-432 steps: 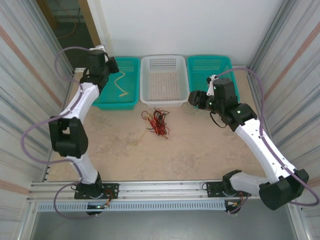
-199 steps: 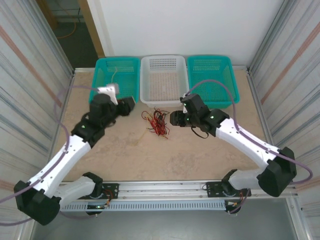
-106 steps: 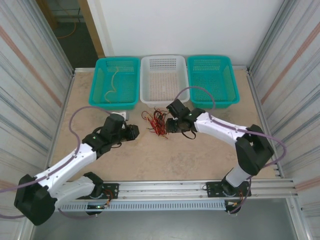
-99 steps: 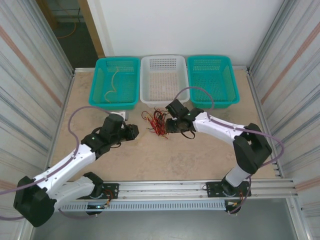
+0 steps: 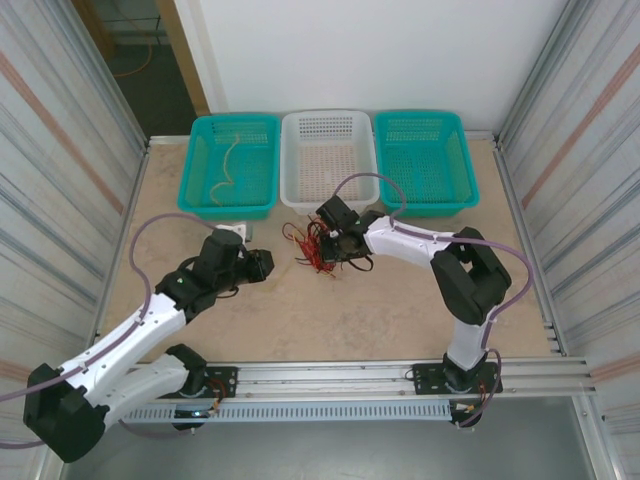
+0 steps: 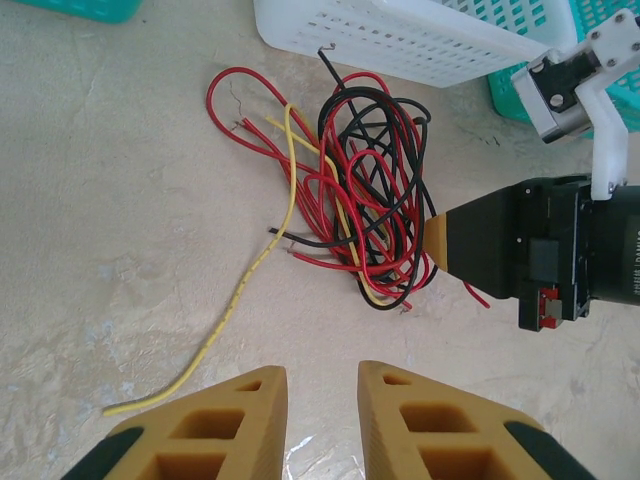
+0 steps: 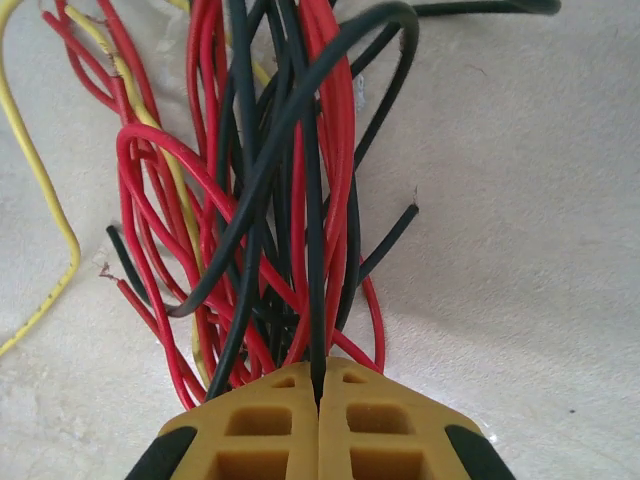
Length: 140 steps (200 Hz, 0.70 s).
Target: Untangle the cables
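The cables point(image 5: 316, 246) lay in a red, black and yellow tangle on the table point(image 5: 360, 310), just at 6 o'clock of the white basket point(image 5: 328, 117). The right gripper point(image 5: 335, 241) sat at the 3 o'clock edge of the heap. Through its wrist camera, the right gripper point(image 7: 320, 384) had its fingers pressed together, with a black wire from the cables point(image 7: 285, 190) running into the seam between the pads (red loops crowded round the same spot, so which of them were pinched could not be told). The left gripper point(image 5: 263, 265) rested at about 8 o'clock of the tangle, near it but apart. In its own view the left gripper point(image 6: 322, 386) had its fingers spread with bare table between them. Ahead at 12 o'clock were the cables point(image 6: 365, 210), and the tip of the right gripper point(image 6: 440, 248) touched their 3 o'clock side. One yellow strand point(image 6: 245, 290) trailed out of the heap toward 7 o'clock. A separate pale cable point(image 5: 229, 158) lay inside the left teal basket point(image 5: 195, 165), and the right teal basket point(image 5: 420, 116) stood at 3 o'clock of the white one.
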### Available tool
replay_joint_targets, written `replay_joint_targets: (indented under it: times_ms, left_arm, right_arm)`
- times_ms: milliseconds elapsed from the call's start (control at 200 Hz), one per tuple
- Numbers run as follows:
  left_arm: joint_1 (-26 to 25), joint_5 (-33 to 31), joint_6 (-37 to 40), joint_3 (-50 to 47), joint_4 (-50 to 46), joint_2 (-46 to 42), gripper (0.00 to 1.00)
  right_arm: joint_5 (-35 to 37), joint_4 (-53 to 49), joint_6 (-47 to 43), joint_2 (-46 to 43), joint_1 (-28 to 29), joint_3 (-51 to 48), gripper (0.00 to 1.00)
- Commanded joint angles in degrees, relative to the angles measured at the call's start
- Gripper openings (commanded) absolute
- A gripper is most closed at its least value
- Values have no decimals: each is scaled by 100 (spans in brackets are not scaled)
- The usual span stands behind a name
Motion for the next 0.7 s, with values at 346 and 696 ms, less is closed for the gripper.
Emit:
replay_joint_targets:
  times_ms: [346,696]
  left_arm:
    - [-104,687,-109,43,1166,869,39]
    - [-133,738,-16,174,1036,901,40]
  right_arm:
    - [42,-561,-206,-1740,339,-491,1]
    - [102,-951,-58,-2060,96,-310,47]
